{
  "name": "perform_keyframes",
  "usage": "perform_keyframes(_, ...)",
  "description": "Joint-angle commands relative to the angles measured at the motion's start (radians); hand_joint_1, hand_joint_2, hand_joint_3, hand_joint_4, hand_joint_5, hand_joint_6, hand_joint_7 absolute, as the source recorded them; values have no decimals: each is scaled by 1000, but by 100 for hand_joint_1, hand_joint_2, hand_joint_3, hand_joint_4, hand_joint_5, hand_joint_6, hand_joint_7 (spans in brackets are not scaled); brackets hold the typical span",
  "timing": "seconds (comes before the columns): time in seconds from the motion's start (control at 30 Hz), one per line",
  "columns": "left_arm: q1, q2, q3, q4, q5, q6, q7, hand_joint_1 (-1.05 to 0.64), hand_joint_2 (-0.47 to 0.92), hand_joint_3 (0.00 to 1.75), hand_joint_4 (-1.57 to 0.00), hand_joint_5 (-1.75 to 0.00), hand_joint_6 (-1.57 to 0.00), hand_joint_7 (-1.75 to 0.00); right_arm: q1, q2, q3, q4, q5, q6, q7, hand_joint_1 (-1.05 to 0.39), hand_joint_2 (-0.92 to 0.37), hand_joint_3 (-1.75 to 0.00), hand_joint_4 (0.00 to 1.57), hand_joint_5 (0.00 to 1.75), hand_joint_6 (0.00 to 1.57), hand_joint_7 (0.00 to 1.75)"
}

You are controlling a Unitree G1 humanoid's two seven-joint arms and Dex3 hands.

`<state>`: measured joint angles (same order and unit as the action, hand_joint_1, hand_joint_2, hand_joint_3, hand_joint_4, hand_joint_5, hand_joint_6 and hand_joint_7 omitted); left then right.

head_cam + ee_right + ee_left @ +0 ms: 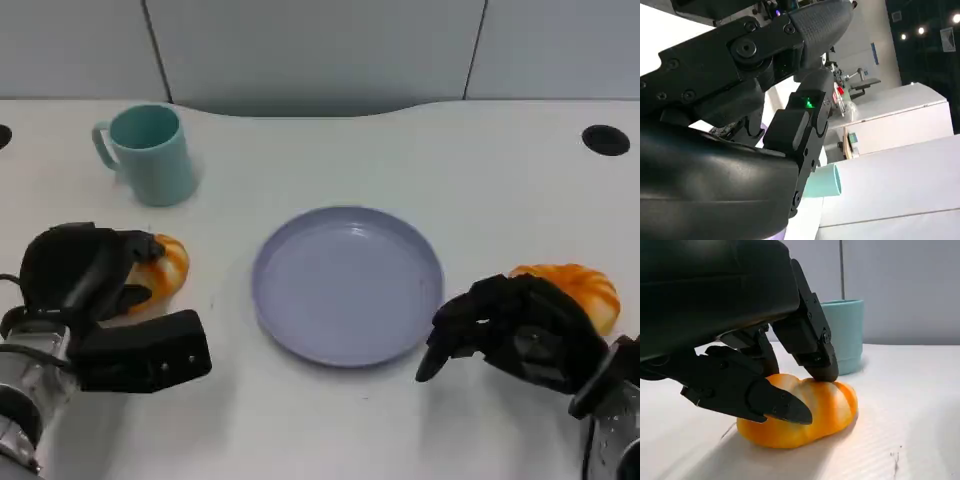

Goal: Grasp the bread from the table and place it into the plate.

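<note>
An orange bread roll point(165, 267) lies on the white table at the left, below a teal mug. My left hand point(88, 268) is over it and grips it; in the left wrist view one of the fingers point(812, 347) presses on the roll's point(810, 412) top and the thumb lies across its near side. The roll still rests on the table. The lilac plate point(347, 283) sits at the centre with nothing in it. My right hand point(512, 330) hovers right of the plate, fingers loosely bent and holding nothing, in front of a second orange roll point(578, 285).
A teal mug point(150, 153) stands at the back left, just beyond the left roll, and shows in both wrist views point(844, 335) point(826, 181). A black hole point(605, 139) is in the table at the far right. Bare table lies between the hands and the plate.
</note>
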<state>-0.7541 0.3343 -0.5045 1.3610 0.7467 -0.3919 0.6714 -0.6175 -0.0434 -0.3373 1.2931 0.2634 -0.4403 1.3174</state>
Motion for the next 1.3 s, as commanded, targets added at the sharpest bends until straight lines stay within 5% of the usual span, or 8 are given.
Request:
perform_keyframes(0.03, 3, -1, 43, -12, -43, -75, 56, -21, 87, 0, -75, -98, -114, -5, -1, -5, -4, 0, 5, 15, -12, -51, -87, 0, 93, 73, 117, 2)
perform_keyframes(0.27, -21, 0, 70, -37, -64, -174, 90, -24, 90, 1, -66, -111, -112, -2, -8, -7, 3, -5, 2, 40, -7, -48, -88, 0, 86, 86, 116, 0)
perform_keyframes(0.43, -34, -1, 74, -55, -65, -242, 145, -25, 91, 0, -67, -108, -112, -2, -12, -7, 6, -8, -1, 27, -16, -50, -88, 0, 90, 62, 115, 0)
perform_keyframes(0.63, -50, -8, 62, -69, -51, -322, 207, -24, 91, 1, -70, -106, -113, -2, -18, 1, -2, -6, 11, 54, -14, -48, -88, 0, 85, 94, 116, 0)
perform_keyframes(0.9, -53, -15, 64, -60, -57, -234, 177, -31, 90, 0, -64, -98, -107, 0, -14, 2, 0, -4, 7, 16, -14, -48, -88, 0, 89, 83, 117, 1)
perform_keyframes(1.0, -74, -14, 46, -46, -53, -41, -14, -78, 91, 4, -11, -54, -38, -1, -17, -2, -3, 1, 12, 53, 11, -48, -89, -1, 87, 79, 112, 0)
perform_keyframes(1.03, -75, -11, 41, -43, -52, 0, -64, -86, 92, 6, -6, -44, -28, -1, -15, -2, -3, 0, 12, 59, 9, -48, -89, 0, 87, 78, 111, 0)
perform_keyframes(1.3, -61, -12, 34, -40, -62, 83, -150, -104, 92, 24, 0, -11, -9, -1, -15, -8, 3, -9, 1, 45, 4, -50, -90, 0, 85, 82, 113, 1)
